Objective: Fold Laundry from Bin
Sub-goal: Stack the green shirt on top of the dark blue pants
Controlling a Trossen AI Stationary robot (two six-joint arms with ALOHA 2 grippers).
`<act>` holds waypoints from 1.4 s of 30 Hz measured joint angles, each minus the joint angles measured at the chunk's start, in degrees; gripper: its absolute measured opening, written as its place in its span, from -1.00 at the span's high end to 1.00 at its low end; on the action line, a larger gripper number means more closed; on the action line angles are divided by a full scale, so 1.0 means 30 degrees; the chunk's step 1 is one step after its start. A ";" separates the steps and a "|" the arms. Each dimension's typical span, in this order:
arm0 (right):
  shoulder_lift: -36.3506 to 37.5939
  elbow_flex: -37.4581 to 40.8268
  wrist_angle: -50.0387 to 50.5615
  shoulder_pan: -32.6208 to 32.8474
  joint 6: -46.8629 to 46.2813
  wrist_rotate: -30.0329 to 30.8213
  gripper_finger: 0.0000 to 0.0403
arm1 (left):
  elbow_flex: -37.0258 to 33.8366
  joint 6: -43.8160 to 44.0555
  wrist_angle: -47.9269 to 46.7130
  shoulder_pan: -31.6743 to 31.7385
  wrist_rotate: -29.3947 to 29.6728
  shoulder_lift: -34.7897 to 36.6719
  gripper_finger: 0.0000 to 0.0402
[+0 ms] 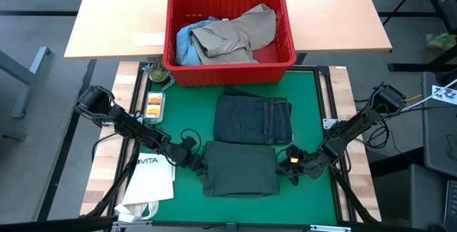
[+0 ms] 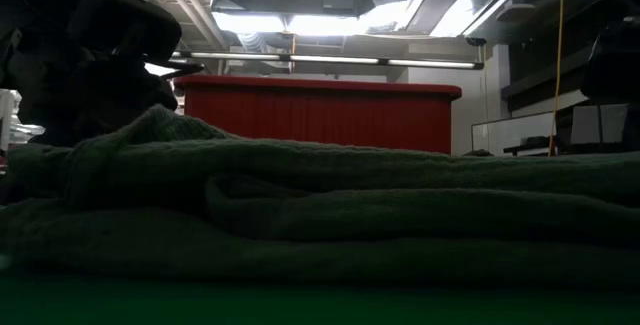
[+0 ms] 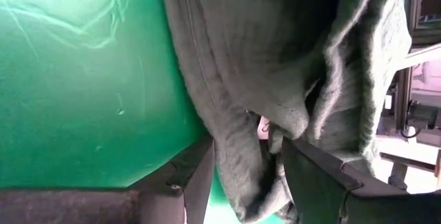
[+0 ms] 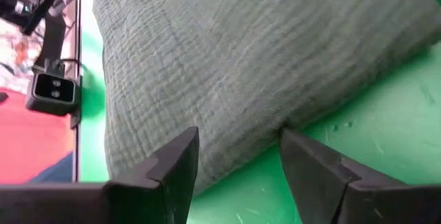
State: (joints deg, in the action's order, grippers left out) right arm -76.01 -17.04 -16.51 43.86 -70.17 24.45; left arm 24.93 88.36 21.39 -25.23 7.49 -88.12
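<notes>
A folded dark green shirt (image 1: 239, 168) lies flat on the green mat (image 1: 314, 96), near its front edge. Behind it lies a pair of folded dark trousers (image 1: 253, 118). The red bin (image 1: 225, 75) stands beyond the mat, with a khaki garment (image 1: 239, 36) and a light blue one (image 1: 184, 43) inside it. My left gripper (image 1: 194, 159) is at the shirt's left edge, open around bunched cloth. At the shirt's right edge my right gripper (image 1: 291, 162) stands open. Its fingers (image 4: 179, 165) stand either side of that edge over the mat, and I cannot tell whether they touch it. My left gripper has a bunched fold (image 3: 241, 169) at the shirt's left edge loose between its two open fingers (image 3: 200, 176), several layers thick. It comes slanting down from the table's left. That edge stands a little raised (image 2: 155, 125), and the remainder of the shirt lies on the mat.
A white paper bag printed VITA (image 1: 153, 178) lies on the wood left of the mat, under my left arm. A small orange-and-white box (image 1: 154, 103) and a small dark object (image 1: 157, 73) sit by the bin's left corner. A camera mount (image 4: 52, 89) stands at the mat's edge.
</notes>
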 joint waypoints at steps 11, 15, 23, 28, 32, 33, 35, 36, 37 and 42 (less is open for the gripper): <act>0.0000 0.0000 0.1432 0.0000 -0.3039 -0.0094 0.00 | 0.0014 0.0883 -0.0156 -0.0013 -0.0361 0.0000 0.18; -0.0214 0.0000 0.1403 0.0000 -0.3097 -0.0005 0.00 | 0.0051 0.0959 -0.0797 -0.0015 -0.0394 0.0031 0.18; -0.1888 -0.0022 -0.1073 0.0000 -0.3436 0.0502 0.00 | 0.0051 0.1020 -0.0852 -0.0015 -0.0416 0.0036 0.18; -0.2631 -0.0201 -0.1708 0.0000 -0.3395 0.1100 0.00 | 0.0051 0.1013 -0.0877 -0.0015 -0.0409 0.0036 0.18; -0.2729 -0.0358 -0.1612 0.0000 -0.3433 0.1650 0.00 | 0.0044 0.0889 -0.0903 -0.0015 -0.0409 0.0036 0.21; -0.2742 -0.0390 -0.1577 0.0000 -0.3442 0.1745 0.00 | 0.0038 0.0876 -0.0911 -0.0015 -0.0403 0.0036 0.24; -0.2754 -0.0432 -0.1533 0.0000 -0.3444 0.1842 0.00 | 0.0036 0.0867 -0.0963 -0.0015 -0.0383 0.0032 0.31; -0.2754 -0.0444 -0.1523 0.0000 -0.3421 0.1835 0.00 | 0.0029 0.0867 -0.0979 -0.0015 -0.0362 0.0029 0.35; -0.2754 -0.0444 -0.1523 0.0000 -0.3340 0.1828 0.00 | 0.0022 0.0864 -0.0993 -0.0015 -0.0348 0.0029 0.40; -0.2761 -0.0444 -0.1513 0.0000 -0.3038 0.1835 0.04 | 0.0007 0.0860 -0.1013 -0.0007 -0.0251 0.0015 0.64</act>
State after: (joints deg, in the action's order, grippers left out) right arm -84.29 -18.37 -21.05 43.86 -79.29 29.95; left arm 24.95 90.94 18.35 -25.26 6.74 -88.07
